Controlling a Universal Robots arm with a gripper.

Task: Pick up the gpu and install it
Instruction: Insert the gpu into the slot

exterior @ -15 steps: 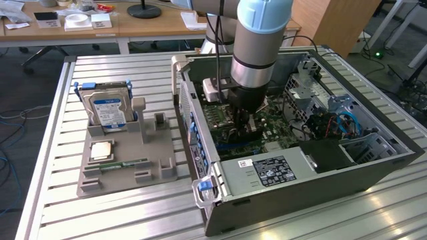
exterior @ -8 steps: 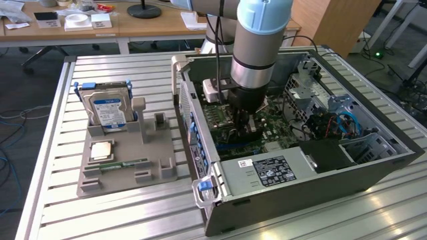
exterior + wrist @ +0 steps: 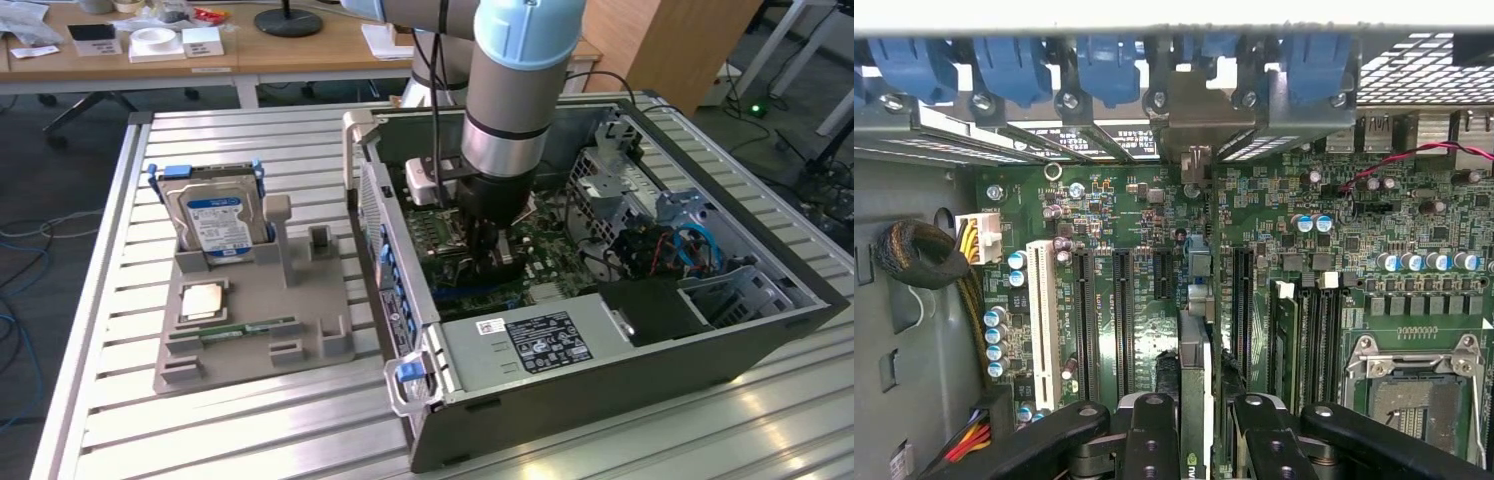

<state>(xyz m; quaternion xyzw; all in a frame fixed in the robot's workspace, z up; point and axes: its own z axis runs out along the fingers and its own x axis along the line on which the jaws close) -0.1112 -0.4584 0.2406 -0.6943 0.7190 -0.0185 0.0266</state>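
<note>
The gpu [image 3: 1195,350] stands on edge between my fingers, seen from above as a thin dark strip with a metal end bracket reaching the case's rear wall. My gripper [image 3: 1194,415] is shut on it. The card is lined up along the long black expansion slots [image 3: 1122,310] of the green motherboard [image 3: 1334,270], and whether it sits down in a slot I cannot tell. In the exterior view my gripper [image 3: 487,255] reaches down inside the open computer case [image 3: 534,350], low over the motherboard.
Blue latches [image 3: 1104,65] line the rear slot openings. An empty CPU socket [image 3: 1414,395], a memory module [image 3: 1284,340] and a black cable bundle [image 3: 919,255] flank the slots. Beside the case, a grey holder [image 3: 254,350] carries a blue-labelled hard drive [image 3: 220,225], a chip [image 3: 203,300] and a memory stick [image 3: 247,328].
</note>
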